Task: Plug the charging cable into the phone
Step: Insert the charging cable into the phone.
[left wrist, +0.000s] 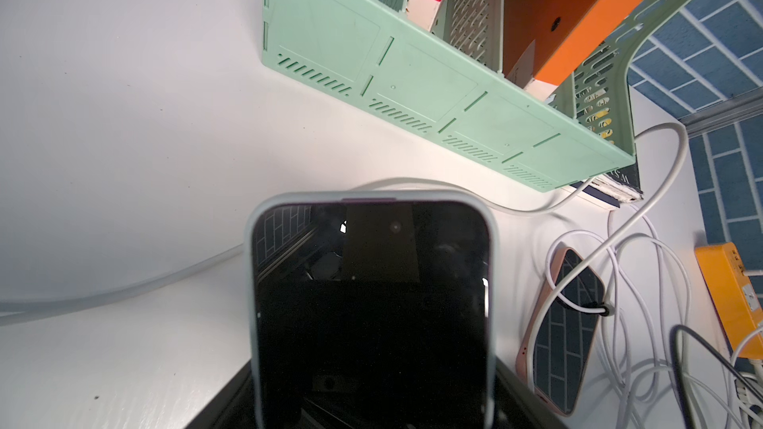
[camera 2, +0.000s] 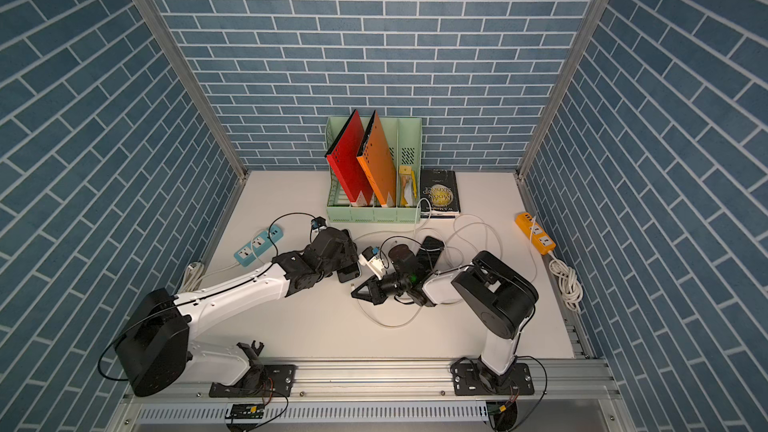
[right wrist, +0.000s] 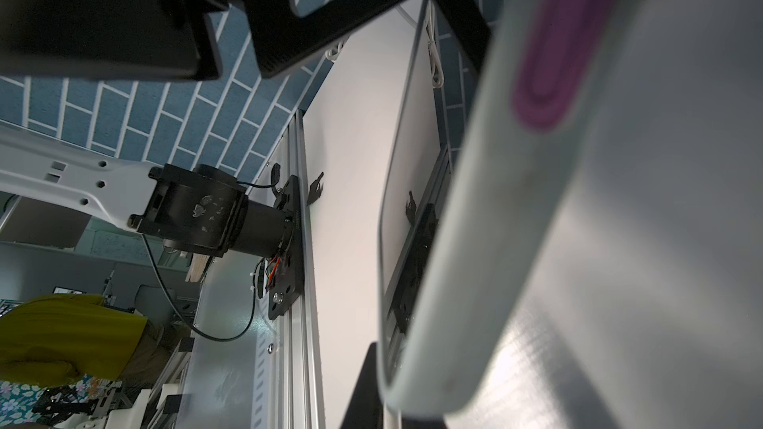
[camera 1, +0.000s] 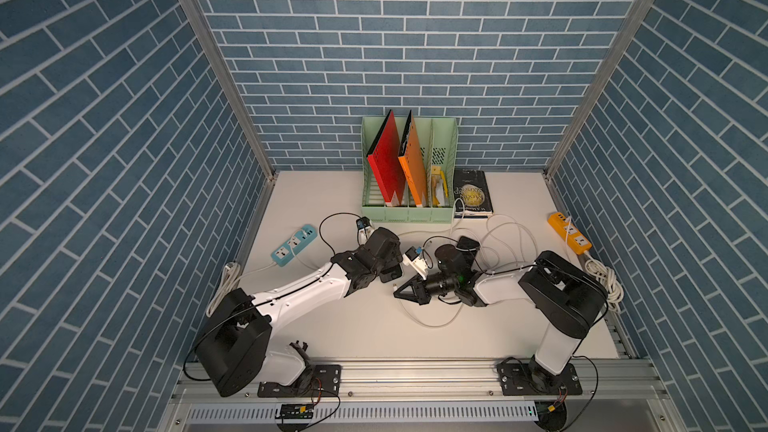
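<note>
- Right gripper (camera 1: 397,289) of mine is pinched tight, and the little white plug (camera 1: 393,285) of the charging cable (camera 1: 432,324) seems to stick out of its tip.
- Just past it, my left gripper (camera 1: 385,261) stands wide around the phone (camera 1: 394,273) and grips it by its sides.
- I think the plug is just beside the phone's end but not in yet.
- To do this well, I should line the plug up straight with the hole, push slowly, and hold the phone steady.
- Farther back, a pink phone (left wrist: 565,332) lies under loose white wires (left wrist: 683,146); that one is not my job.
</note>
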### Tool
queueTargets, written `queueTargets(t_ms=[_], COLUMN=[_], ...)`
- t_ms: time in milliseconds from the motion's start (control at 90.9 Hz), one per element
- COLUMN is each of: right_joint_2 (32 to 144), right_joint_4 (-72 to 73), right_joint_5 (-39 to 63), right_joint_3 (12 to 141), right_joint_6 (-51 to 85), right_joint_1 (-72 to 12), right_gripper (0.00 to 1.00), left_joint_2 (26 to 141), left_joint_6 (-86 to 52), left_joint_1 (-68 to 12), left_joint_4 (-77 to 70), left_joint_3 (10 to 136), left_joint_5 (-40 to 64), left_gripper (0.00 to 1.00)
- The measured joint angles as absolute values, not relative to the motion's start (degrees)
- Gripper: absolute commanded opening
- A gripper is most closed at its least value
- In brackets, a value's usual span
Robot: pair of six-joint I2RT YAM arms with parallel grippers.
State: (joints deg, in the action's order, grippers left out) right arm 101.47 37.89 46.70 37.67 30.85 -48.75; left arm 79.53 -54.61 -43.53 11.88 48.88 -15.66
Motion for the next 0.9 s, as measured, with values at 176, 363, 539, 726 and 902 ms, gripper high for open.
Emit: queueTargets(t_ms=[176,363,539,726,902], right_joint_2=[101.49,101.49,101.49,101.49,101.49], right_joint_4=[37.74,37.71,37.71,37.67,38.06], right_joint_5=[46.76,46.74,46.74,46.96,47.62], right_joint_3=[37.67,37.67,37.67,37.67,37.69], right_joint_6=[31.14,31.29,31.59,32.86,33.32], right_joint_1=[-48.75,-48.73,-48.69,-47.92,-47.81], right_gripper=[0.00,0.00,0.00,0.00,0.00], left_joint_2=[79.57,79.57,79.57,79.57,79.61], left_joint_6=[-54.61,-54.61,-54.61,-54.57,-54.54], left_joint_1=[-43.70,-43.81,-44.14,-44.29,-44.75], left_joint_4=[11.66,11.40,10.61,9.19,8.51], left_joint_3=[48.86,48.82,48.45,46.94,46.24], left_joint_5=[-15.84,-15.86,-16.21,-16.71,-16.84], left_gripper=[0.00,0.00,0.00,0.00,0.00])
